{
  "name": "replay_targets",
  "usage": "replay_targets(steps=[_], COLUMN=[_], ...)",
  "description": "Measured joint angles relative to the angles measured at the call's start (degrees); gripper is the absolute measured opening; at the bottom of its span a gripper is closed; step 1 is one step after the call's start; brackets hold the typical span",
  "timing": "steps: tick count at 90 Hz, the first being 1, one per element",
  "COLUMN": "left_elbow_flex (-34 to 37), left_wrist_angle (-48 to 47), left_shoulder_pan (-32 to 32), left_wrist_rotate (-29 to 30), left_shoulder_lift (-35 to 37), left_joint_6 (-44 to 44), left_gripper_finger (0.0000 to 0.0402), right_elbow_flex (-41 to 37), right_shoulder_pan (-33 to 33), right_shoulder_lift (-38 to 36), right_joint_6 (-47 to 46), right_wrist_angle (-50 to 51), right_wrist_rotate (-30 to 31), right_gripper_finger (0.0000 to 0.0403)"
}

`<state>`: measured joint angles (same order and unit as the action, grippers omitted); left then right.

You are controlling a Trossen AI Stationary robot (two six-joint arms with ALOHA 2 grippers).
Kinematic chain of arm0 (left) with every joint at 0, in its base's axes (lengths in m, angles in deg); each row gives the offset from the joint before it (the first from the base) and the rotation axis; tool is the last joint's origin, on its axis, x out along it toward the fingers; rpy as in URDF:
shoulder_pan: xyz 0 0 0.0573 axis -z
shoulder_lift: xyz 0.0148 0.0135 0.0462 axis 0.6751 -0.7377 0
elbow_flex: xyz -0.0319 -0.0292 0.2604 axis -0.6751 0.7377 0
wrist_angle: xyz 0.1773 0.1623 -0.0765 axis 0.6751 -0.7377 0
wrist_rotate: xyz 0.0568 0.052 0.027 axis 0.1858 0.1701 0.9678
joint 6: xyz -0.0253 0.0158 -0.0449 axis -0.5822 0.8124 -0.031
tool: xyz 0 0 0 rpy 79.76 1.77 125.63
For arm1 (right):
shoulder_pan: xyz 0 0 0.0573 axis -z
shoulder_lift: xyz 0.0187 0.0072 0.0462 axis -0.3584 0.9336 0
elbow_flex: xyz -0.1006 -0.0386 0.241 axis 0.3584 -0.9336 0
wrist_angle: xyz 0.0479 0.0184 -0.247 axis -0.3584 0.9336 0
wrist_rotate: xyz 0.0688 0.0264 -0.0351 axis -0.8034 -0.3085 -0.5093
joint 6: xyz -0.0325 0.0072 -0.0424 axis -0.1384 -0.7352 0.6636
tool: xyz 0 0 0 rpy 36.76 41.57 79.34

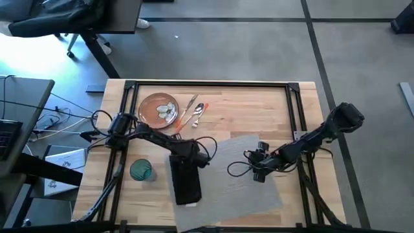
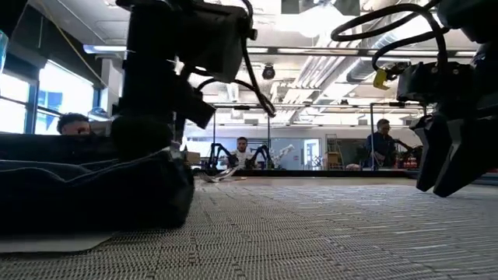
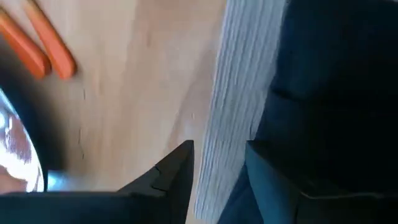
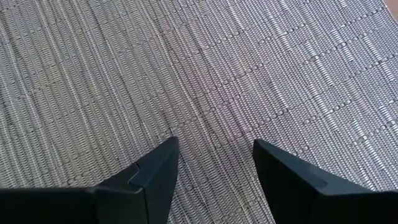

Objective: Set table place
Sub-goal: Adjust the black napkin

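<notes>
The table (image 1: 220,103) is pale wood planking with a smooth, low sheen, framed in black metal, and the grey placemat (image 4: 205,68) is a coarse ribbed weave, matt and rough. The napkin (image 1: 186,180) is soft black matt cloth in folds; the plate (image 1: 157,108) looks glazed and glossy, the glass (image 1: 141,170) teal and translucent, the cutlery (image 1: 193,113) shiny metal with smooth orange handles

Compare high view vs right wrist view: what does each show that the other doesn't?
High only: the plate, orange-handled cutlery, teal glass, black napkin with the left gripper at it, and bare table.
Right wrist only: the placemat weave up close between the open fingers.
Both: the grey placemat and the right gripper over it.
</notes>
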<state>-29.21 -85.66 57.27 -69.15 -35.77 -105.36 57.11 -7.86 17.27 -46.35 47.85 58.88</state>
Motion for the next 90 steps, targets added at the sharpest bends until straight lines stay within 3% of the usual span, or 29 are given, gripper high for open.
replay_targets(steps=[17,50,65,72,90], left_elbow_flex=[0.0,-8.4,-8.5,-8.5,-7.4], left_wrist_angle=[-2.4,-6.7,4.9,13.1,32.9], left_shoulder_pan=[1.9,4.9,10.8,13.6,13.6], left_wrist_rotate=[-1.3,8.3,5.6,7.2,7.1], left_shoulder_lift=[0.0,2.8,7.9,8.8,4.7], left_joint_6=[-1.9,-4.8,-4.0,-2.6,2.0], left_gripper_finger=[0.0131,0.0131,0.0131,0.0131,0.0131], right_elbow_flex=[0.0,0.0,0.0,0.0,0.0], right_shoulder_pan=[0.0,0.0,0.0,0.0,1.3], right_shoulder_lift=[0.0,0.0,0.0,0.0,0.0], right_joint_6=[-0.1,1.9,4.0,5.4,6.5], right_wrist_angle=[0.0,0.0,-0.1,-0.3,-3.7], right_wrist_rotate=[0.0,-0.5,-1.1,-0.8,-1.0], right_gripper_finger=[0.0192,0.0192,0.0193,0.0192,0.0193])
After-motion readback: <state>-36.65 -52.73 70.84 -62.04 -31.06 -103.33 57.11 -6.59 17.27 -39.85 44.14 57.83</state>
